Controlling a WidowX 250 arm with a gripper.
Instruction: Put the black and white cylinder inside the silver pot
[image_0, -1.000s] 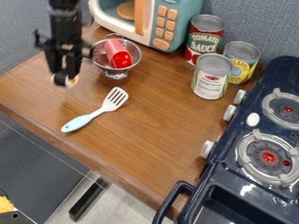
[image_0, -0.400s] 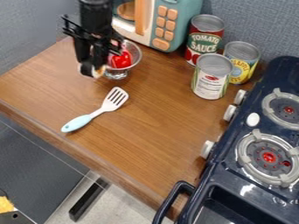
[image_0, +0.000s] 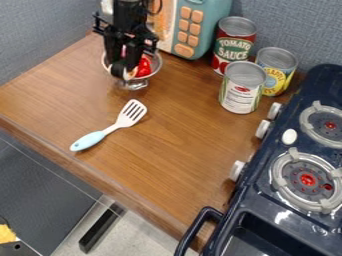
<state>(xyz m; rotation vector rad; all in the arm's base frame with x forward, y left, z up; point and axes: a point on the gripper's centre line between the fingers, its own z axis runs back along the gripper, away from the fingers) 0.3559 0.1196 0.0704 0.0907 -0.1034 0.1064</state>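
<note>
At the upper left, my black gripper (image_0: 125, 59) hangs down over the silver pot (image_0: 135, 85), a strainer-like bowl on a short foot. It is shut on the black and white cylinder (image_0: 129, 74), whose pale lower end, with a little orange, shows at the fingertips. That end overlaps the pot's front left side from this viewpoint; whether it touches the rim I cannot tell. The gripper hides most of the cylinder and much of the bowl.
Inside the pot lies a red object (image_0: 143, 67). A toy microwave (image_0: 192, 30) stands behind. A white and blue spatula (image_0: 111, 128) lies in front, several cans (image_0: 242, 89) stand to the right, and a dark stove (image_0: 267, 197) fills the right edge.
The gripper, with the cylinder in it, has moved right from beside the pot to over it. It now covers part of the bowl and the red object.
</note>
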